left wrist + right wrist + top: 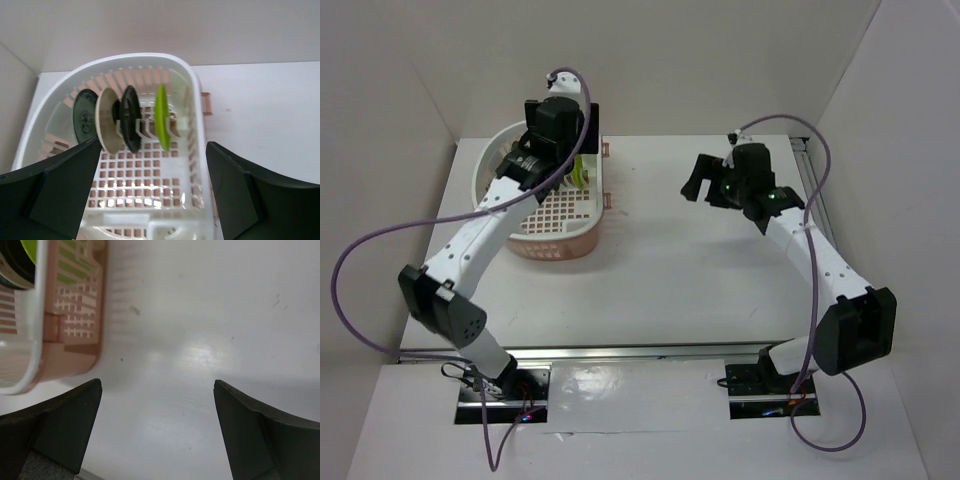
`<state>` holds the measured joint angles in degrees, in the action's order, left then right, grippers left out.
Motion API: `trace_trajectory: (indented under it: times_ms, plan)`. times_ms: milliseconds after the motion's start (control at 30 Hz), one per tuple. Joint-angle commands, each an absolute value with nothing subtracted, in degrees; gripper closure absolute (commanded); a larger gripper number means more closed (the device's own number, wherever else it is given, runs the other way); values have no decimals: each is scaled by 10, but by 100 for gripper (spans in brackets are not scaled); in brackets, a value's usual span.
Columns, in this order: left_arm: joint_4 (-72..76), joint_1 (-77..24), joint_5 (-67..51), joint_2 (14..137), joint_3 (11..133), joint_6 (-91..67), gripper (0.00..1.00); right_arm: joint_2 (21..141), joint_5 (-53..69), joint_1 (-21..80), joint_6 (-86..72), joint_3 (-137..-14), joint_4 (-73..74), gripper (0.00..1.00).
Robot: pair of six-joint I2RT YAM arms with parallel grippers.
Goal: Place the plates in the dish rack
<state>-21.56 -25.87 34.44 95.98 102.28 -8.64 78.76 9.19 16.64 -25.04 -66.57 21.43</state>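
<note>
The dish rack [560, 245] [150, 60] stands at the back left of the table. In the left wrist view, several plates stand on edge between its tines: dark teal [84, 120], cream [107, 127], black [131, 120] and lime green [162, 117]. My left gripper [153, 146] [570, 135] hangs open above the rack with nothing between its fingers. My right gripper [705, 180] [157, 385] is open over bare table right of the rack. The rack's pink end wall [75, 315] shows at the top left of the right wrist view.
White walls close in the table on the left, back and right. A purple cable loops from each arm. A metal rail runs along the near edge by the arm bases.
</note>
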Motion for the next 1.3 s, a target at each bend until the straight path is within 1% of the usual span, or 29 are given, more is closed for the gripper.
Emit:
trace_trajectory:
  times_ms: [0,67,100,267,367,533,600,633,700,833,1000,1133,1267]
  plan:
    - [-256,-287,305,854,1013,-143,0,780,18,173,-189,-781,304,0]
    - [-288,-320,320,818,988,-169,0,765,-10,179,-173,-827,352,0]
    - [-297,-339,320,778,977,-177,0,752,-26,179,-168,-840,368,0]
    - [-344,-368,300,666,883,-251,0,718,-66,191,-154,-914,485,0]
    - [-402,-382,286,621,846,-290,0,691,-85,196,-154,-927,535,0]
    - [-472,-395,279,547,784,-323,0,590,-92,207,-170,-866,541,0]
    - [-467,-395,279,512,741,-318,0,557,-92,207,-170,-829,541,0]
    - [-467,-395,273,477,730,-311,0,526,-92,207,-164,-818,547,0]
    - [-472,-395,279,447,716,-298,0,498,-92,207,-158,-797,562,0]
    - [-527,-395,279,394,722,-298,0,442,-99,207,-158,-792,605,0]
    - [-558,-395,260,332,702,-323,0,382,-85,189,-153,-764,637,0]
    - [-571,-395,249,319,695,-330,0,354,-72,184,-158,-737,649,0]
    - [-577,-395,255,308,695,-330,0,332,-78,184,-158,-737,654,0]
